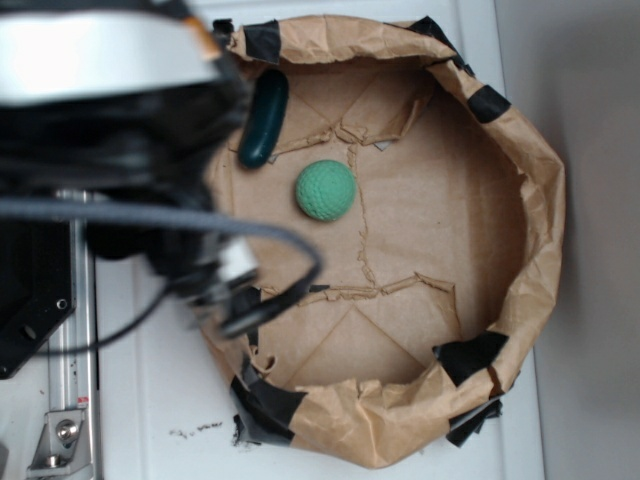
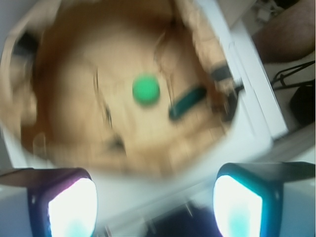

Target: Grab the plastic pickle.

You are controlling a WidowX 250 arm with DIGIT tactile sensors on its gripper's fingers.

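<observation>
The gripper (image 2: 154,207) has its two fingers (image 2: 71,207) wide apart and holds nothing. The plastic pickle (image 2: 187,102) lies far ahead of it, a bit to the right, in the brown paper bowl (image 2: 29,98). The green ball (image 2: 146,90) sits just beside the pickle, not touching.

Arm (image 1: 120,130) fills the exterior view's upper left, out of focus and cut by the frame edge, hiding that side of the paper bag's rim (image 1: 540,200). Wrist view is smeared with blur: pickle (image 2: 187,102) reads only as a dark streak, ball (image 2: 146,90) a soft green blob. Gripper fingers (image 2: 71,207) are cropped at the bottom edge.
</observation>
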